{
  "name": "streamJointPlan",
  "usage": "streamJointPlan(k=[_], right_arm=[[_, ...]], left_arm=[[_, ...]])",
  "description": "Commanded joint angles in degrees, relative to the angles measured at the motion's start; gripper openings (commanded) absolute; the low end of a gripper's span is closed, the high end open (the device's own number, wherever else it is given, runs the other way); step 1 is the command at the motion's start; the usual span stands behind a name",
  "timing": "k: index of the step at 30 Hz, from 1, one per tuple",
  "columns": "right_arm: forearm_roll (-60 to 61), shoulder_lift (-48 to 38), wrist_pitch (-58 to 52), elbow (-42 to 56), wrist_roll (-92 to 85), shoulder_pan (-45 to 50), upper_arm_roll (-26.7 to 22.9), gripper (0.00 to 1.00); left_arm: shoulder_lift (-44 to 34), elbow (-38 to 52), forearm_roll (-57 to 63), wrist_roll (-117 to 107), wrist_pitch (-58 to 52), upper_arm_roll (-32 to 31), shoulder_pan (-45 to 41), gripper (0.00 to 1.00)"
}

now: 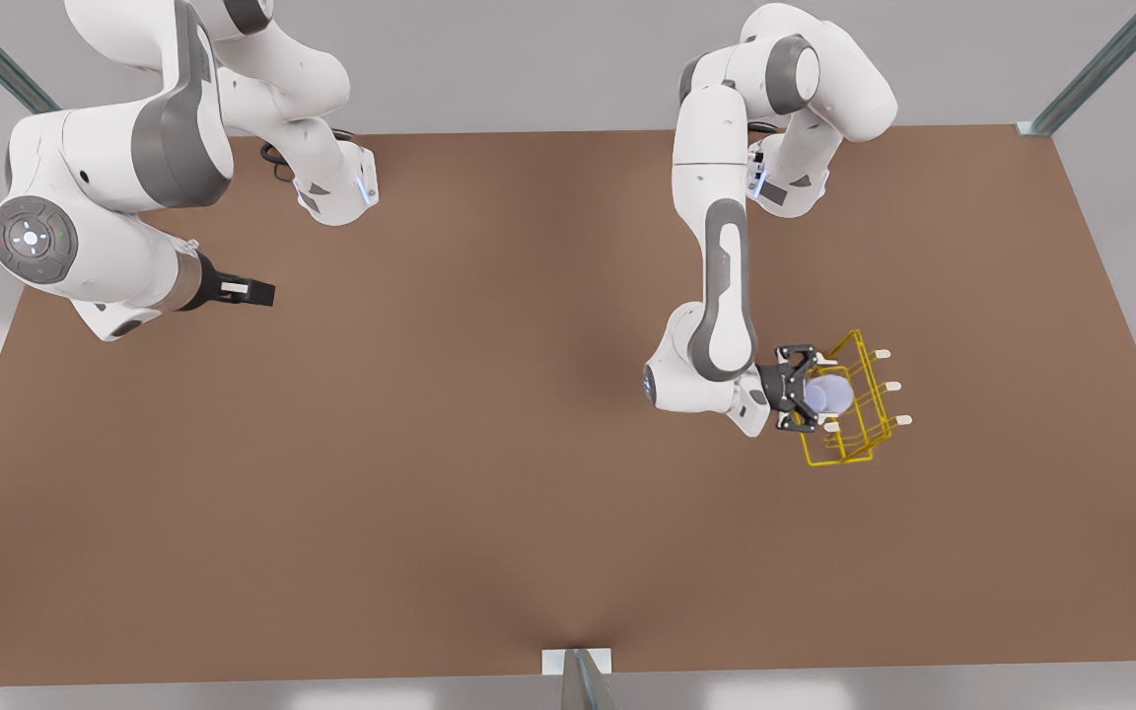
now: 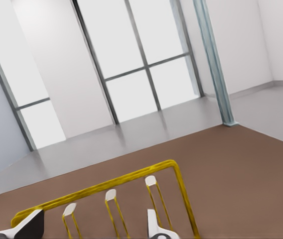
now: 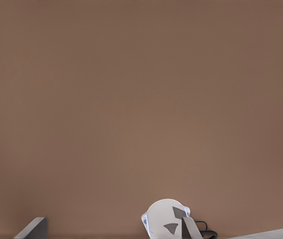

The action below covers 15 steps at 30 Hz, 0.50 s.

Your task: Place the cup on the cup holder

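Observation:
The lavender-blue cup sits among the prongs of the yellow wire cup holder, at the front view's right. My left gripper is level with the cup and open, one finger on each side and both spread wider than the cup. In the left wrist view the yellow cup holder and its white-tipped prongs lie just beyond the two spread fingertips. My right gripper waits above the table at the front view's left, far from the cup. One of its fingers stands far off centre, so it is open.
The brown table stretches between the two arms. The arm bases stand at its far edge. Metal frame posts rise at the corners and another post at the middle of the near edge.

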Motion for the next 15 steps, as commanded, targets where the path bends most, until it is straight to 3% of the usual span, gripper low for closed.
streamJointPlan(k=[1,2,3,5,8,10,11,12,13,14,15], right_arm=[[0.1,-0.1,0.0,0.0,-0.2,0.0,0.0,1.00],[0.1,-0.1,0.0,0.0,-0.3,0.0,0.0,1.00],[0.1,-0.1,0.0,0.0,-0.3,0.0,0.0,1.00],[0.1,-0.1,0.0,0.1,-0.2,0.0,0.0,1.00],[0.3,-0.1,0.6,0.0,-0.2,-0.1,0.1,1.00],[0.3,-0.6,1.1,-0.3,-0.9,-0.5,0.1,1.00],[0.0,-2.5,3.7,-3.4,-1.5,-1.0,0.2,1.00],[0.0,-4.1,6.1,-5.7,-2.4,-1.5,0.5,1.00],[0.0,-4.1,6.2,-5.7,-2.5,-1.7,0.6,1.00],[0.0,-4.1,6.2,-5.7,-2.6,-1.7,0.6,1.00],[0.0,-4.2,6.2,-5.7,-2.6,-1.7,0.6,1.00]], left_arm=[[-1.0,0.0,-0.2,3.8,0.3,0.1,0.1,1.00],[-5.2,0.0,-0.4,5.5,-0.7,0.1,0.1,1.00],[-12.4,3.2,-8.0,15.1,-5.1,0.1,-0.3,1.00],[-13.1,19.9,-30.3,43.0,-20.6,6.4,0.0,1.00],[-13.4,28.7,-48.5,88.5,-31.3,20.8,0.3,1.00],[-14.4,34.6,-53.0,106.7,-35.4,20.7,7.1,1.00],[-16.9,37.6,-54.1,114.9,-35.5,16.0,12.7,1.00],[-22.8,37.7,-53.4,115.0,-33.7,5.1,20.5,1.00],[-28.4,37.4,-47.1,115.0,-30.6,-12.0,32.2,1.00],[-34.9,31.8,-33.8,113.6,-25.2,-38.5,48.8,1.00],[-40.1,24.2,-32.7,110.5,-18.4,-47.3,56.4,1.00]])
